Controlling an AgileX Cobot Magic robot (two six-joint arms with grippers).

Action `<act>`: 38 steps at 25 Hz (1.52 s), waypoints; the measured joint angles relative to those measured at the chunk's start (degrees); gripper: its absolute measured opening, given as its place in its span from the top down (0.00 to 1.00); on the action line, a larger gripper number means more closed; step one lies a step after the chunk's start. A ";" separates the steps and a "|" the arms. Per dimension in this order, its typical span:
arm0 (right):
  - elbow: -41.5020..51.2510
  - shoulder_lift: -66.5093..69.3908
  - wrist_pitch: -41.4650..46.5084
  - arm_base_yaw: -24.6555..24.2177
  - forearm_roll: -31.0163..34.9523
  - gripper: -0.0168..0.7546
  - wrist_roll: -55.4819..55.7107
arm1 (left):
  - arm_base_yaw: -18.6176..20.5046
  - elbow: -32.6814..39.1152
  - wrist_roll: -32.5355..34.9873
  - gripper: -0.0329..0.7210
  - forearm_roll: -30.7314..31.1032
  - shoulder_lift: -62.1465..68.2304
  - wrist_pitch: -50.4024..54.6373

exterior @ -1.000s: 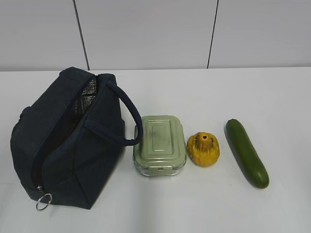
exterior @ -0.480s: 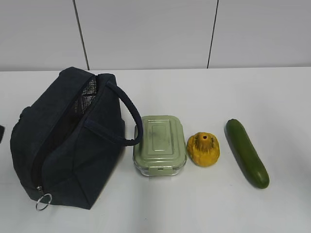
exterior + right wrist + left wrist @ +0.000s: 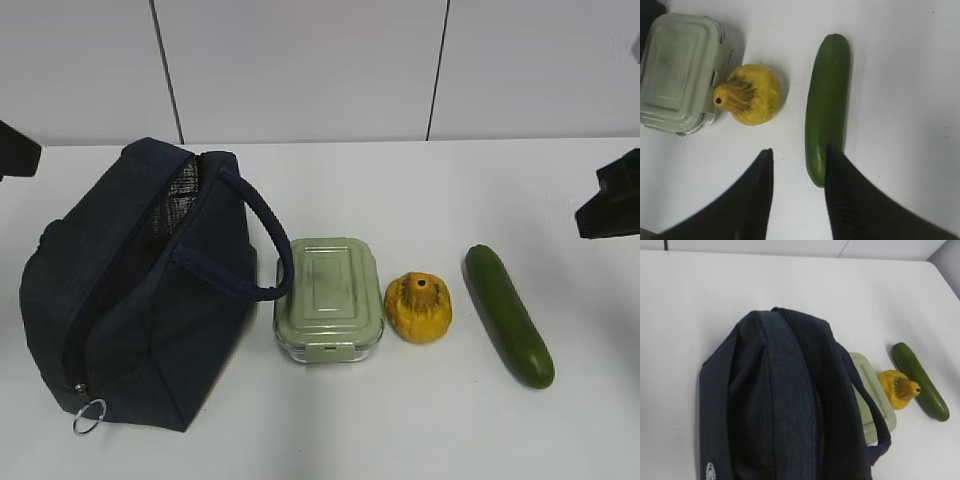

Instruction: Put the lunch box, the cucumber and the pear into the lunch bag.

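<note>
Entered exterior view since 0.5 s ago: dark left arm part (image 3: 18, 150) at left edge above lunch bag (image 3: 140, 290); dark right arm part (image 3: 612, 197) at right edge above cucumber (image 3: 507, 314).

Exterior looks slantwise down; both wrists overhead, sharing the pear (image 3: 899, 388).

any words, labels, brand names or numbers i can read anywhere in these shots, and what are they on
None can be read.
Lunch bag: a small pale mark near its bottom edge in the left wrist view, too small and blurred to read.
Lunch box, pear, cucumber: no text or labels show in any view.
</note>
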 joint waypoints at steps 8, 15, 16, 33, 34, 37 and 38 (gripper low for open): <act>-8.78 14.61 5.57 -4.88 3.90 0.61 -6.46 | -1.75 -0.37 0.44 0.56 4.73 1.94 4.67; -14.38 18.68 7.59 -4.88 4.12 0.43 -7.98 | -2.61 -0.37 -1.64 0.56 8.88 3.02 5.32; -15.02 19.07 7.69 -4.77 4.12 0.42 -7.98 | -2.75 -0.37 -1.78 0.56 8.88 3.79 5.26; -16.18 22.18 7.94 -4.67 7.96 0.40 -10.89 | -5.91 0.25 -1.84 0.92 7.36 14.12 -1.30; -16.18 22.76 7.62 -4.67 8.36 0.40 -10.89 | -5.91 0.25 -1.84 0.94 7.36 14.18 -1.46; -17.00 25.69 7.07 -4.20 8.46 0.40 -10.92 | -5.91 0.25 -1.84 0.94 7.31 14.28 -1.79; -17.49 26.66 6.87 -3.84 8.36 0.40 -10.92 | -5.91 0.25 -1.84 0.94 7.31 14.28 -1.84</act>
